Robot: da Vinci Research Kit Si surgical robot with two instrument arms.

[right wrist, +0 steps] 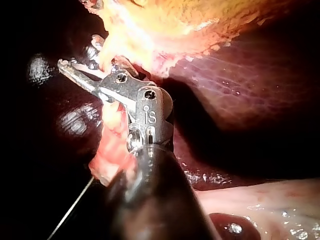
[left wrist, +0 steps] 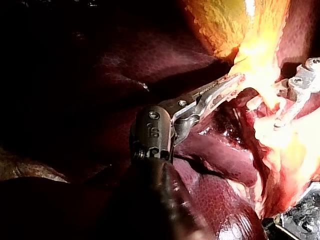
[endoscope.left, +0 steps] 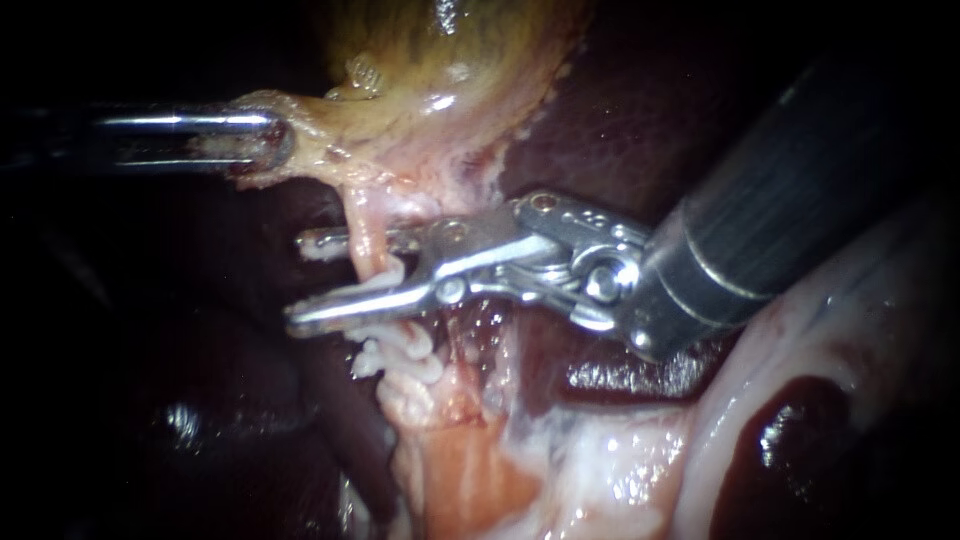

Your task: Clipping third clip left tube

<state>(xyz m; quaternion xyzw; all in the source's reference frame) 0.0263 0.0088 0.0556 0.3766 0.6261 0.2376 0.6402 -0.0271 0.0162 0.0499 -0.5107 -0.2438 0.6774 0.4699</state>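
- The endoscope view shows both tools at once. My left instrument [endoscope.left: 272, 148] comes in from the left and my right instrument [endoscope.left: 297, 280] from the upper right.
- In the endoscope view the right instrument's jaws stand wide apart around the tube [endoscope.left: 368, 225]. The upper jaw passes behind the tube and the lower jaw crosses in front of it.
- The right wrist view shows those jaws spread ahead of the wrist, but bright tissue hides the tube there.
- The left wrist view shows a toothed jaw running into the bright yellow tissue. With the endoscope view, where a fold is drawn out to the tip, I read the left jaws as closed on the edge of the gallbladder [endoscope.left: 440, 60].
- The left wrist view also shows the right instrument beyond the left one's tip, on the far side of the pale strand.
- The setting is all tissue. The dark maroon liver [endoscope.left: 640, 100] lies behind and to the left, and glistening pale tissue [endoscope.left: 800, 340] lies at near right. The edges fall into darkness.
- The tube is a thin, pale pink strand. It hangs from the yellow-white neck of the gallbladder, left of centre, and widens into pinker tissue nearer to me.
- Pale ridged pieces [endoscope.left: 405, 350] sit on the tube just below the lower jaw. I cannot tell whether they are clips.
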